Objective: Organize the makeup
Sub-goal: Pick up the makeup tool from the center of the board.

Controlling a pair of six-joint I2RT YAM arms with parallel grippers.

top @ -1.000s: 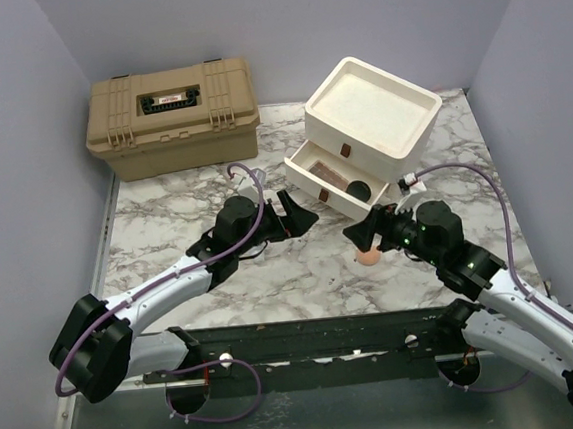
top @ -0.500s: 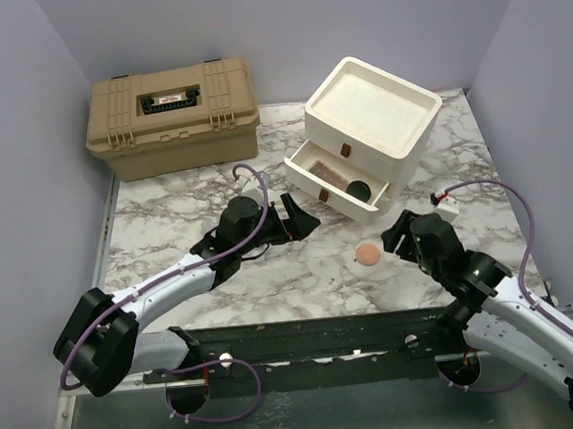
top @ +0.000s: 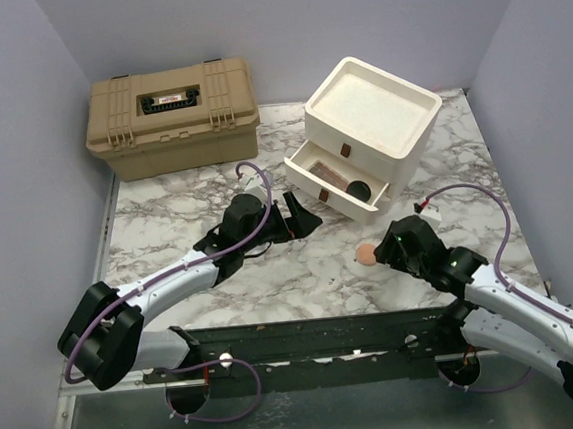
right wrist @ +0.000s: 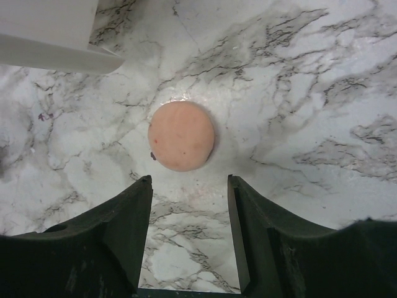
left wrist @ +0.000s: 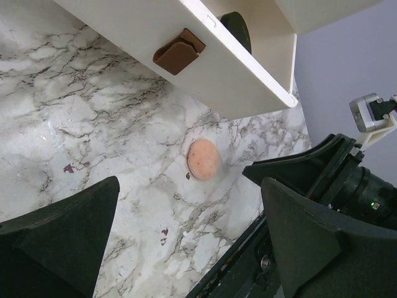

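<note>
My right gripper [right wrist: 188,184] sits low over the marble table [top: 166,215], jaws about halfway apart and gripping nothing. The peach disc [right wrist: 182,136] lies flat just past my fingertips, lined up with the gap but touching neither one. It's toward the near edge, right of the middle.

Main thing crowding it is the open drawer [left wrist: 236,81] of the cream drawer unit [top: 372,107], which stands toward the far right corner. The drawer's front corner juts out just beside the disc. There's a round black thing [top: 361,189] in the drawer, maybe a compact, too small for me to say.

My left gripper [left wrist: 189,189] hangs by the drawer front, jaws spread wide and empty, with the disc near its tips too. The tan toolbox [top: 171,117] is off in the far left corner, well apart.
</note>
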